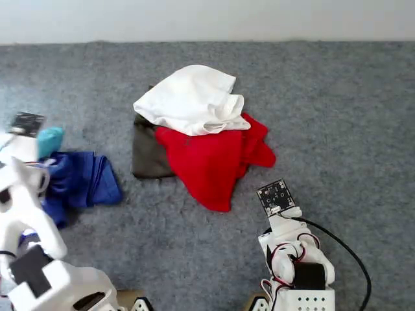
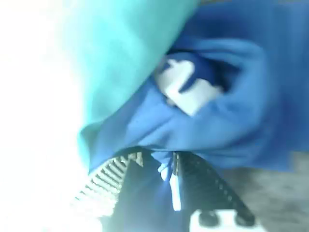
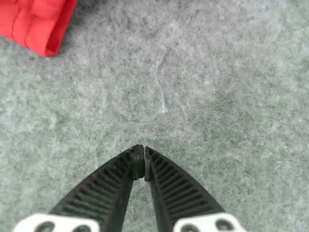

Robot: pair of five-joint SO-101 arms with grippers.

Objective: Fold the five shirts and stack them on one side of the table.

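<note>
A white shirt [image 1: 188, 100] lies crumpled on top of a red shirt [image 1: 214, 159] and a dark grey shirt [image 1: 148, 152] at the table's middle. At the left edge a blue shirt [image 1: 81, 181] lies bunched, with a teal shirt [image 1: 50, 139] beside it. My left gripper [image 2: 157, 157] is shut on a fold of the blue shirt [image 2: 217, 111], and the teal shirt [image 2: 125, 53] lies against it. A white label [image 2: 186, 89] shows on the blue cloth. My right gripper [image 3: 140, 162] is shut with nothing in it, low over bare felt, a little away from the red shirt's corner [image 3: 38, 21].
Grey felt [image 1: 337, 116] covers the table, with free room on the right half and along the front middle. The right arm [image 1: 295, 256] stands at the front edge. The left arm [image 1: 29, 220] rises at the front left corner. A pale wall runs along the back.
</note>
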